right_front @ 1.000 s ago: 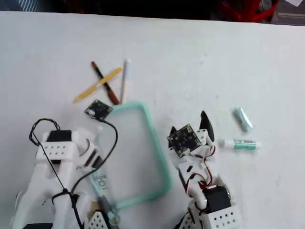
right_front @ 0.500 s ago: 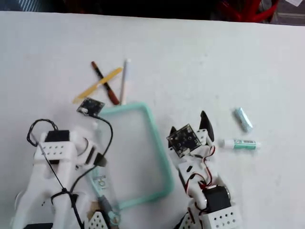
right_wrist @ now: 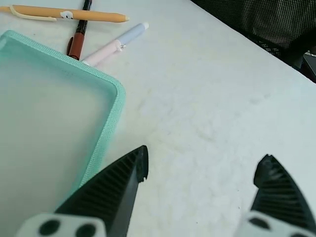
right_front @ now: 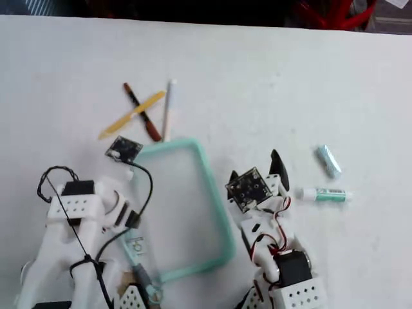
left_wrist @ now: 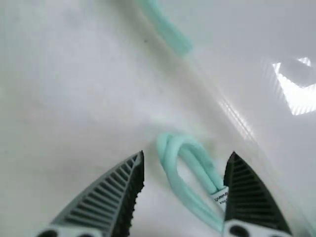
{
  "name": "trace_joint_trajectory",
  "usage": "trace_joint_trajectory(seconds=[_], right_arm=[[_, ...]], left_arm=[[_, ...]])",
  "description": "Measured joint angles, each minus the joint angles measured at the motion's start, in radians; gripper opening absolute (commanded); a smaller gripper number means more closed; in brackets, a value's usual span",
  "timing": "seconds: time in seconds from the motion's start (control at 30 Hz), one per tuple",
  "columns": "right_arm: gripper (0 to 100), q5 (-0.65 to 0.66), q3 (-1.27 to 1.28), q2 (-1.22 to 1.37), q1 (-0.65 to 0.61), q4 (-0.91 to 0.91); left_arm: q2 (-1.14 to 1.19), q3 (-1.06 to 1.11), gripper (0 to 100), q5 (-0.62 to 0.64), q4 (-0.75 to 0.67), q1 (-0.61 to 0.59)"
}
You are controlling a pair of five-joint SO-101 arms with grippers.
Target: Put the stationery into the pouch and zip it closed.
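Observation:
The clear pouch (right_front: 183, 206) with a mint-green rim lies flat between the two arms. My left gripper (left_wrist: 186, 156) is open at the pouch's left side. A mint loop, the zip pull (left_wrist: 190, 165), lies between its fingers, closer to one finger (left_wrist: 247, 190). A yellow pen (right_front: 132, 114), a brown pen (right_front: 143, 114) and a white pen (right_front: 168, 106) lie crossed just beyond the pouch. My right gripper (right_wrist: 205, 154) stands open over bare table off the pouch's corner (right_wrist: 111, 96). The right gripper (right_front: 275, 168) holds nothing.
A small mint stick (right_front: 328, 161) and a white tube (right_front: 325, 194) lie to the right of the right arm. The white table (right_front: 257, 77) stretches to a dark far edge. The left arm's black cable (right_front: 145, 193) hangs over the pouch's left side.
The left arm's wrist shifted a little to the left, and the pouch's left part turned slightly with it. The right arm has not moved.

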Motion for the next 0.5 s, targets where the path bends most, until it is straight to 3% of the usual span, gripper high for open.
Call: trace_joint_trajectory(seconds=[0.23,0.43,0.5], right_arm=[[33.7,0.0,0.0,0.0,-0.002,0.021],[33.7,0.0,0.006,0.0,0.0,0.021],[33.7,0.002,0.035,0.002,0.002,0.021]], left_arm=[[0.29,-0.13,25,0.0,0.021,-0.017],[0.519,-0.302,4,0.0,0.086,-0.025],[0.535,-0.313,3,0.0,0.089,-0.006]])
